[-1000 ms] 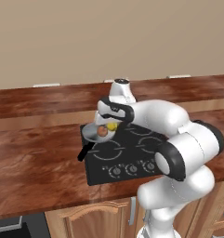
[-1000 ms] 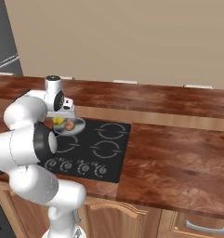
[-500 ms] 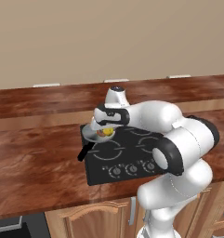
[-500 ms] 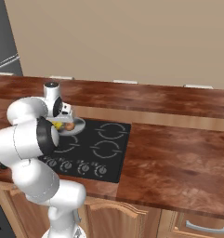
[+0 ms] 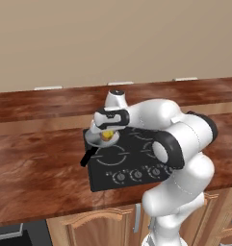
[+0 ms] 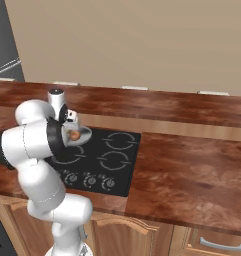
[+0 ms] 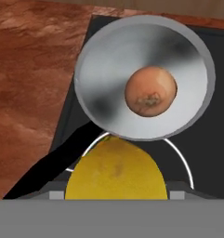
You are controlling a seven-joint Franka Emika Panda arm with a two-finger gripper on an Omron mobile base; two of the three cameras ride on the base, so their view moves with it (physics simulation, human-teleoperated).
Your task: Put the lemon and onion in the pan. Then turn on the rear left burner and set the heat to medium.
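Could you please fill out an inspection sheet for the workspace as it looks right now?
Surface: brown wooden counter with a black cooktop set in it.
Job's things: grey pan on the cooktop's rear left burner, black handle toward the counter; onion lying inside the pan; lemon held between the fingers above the pan's near rim, not yet in it.
Clutter: nothing seen.
Grippers: gripper closed on the lemon, over the pan.
Cables: nothing seen.
Surroundings: beige wall; wooden cabinets below.
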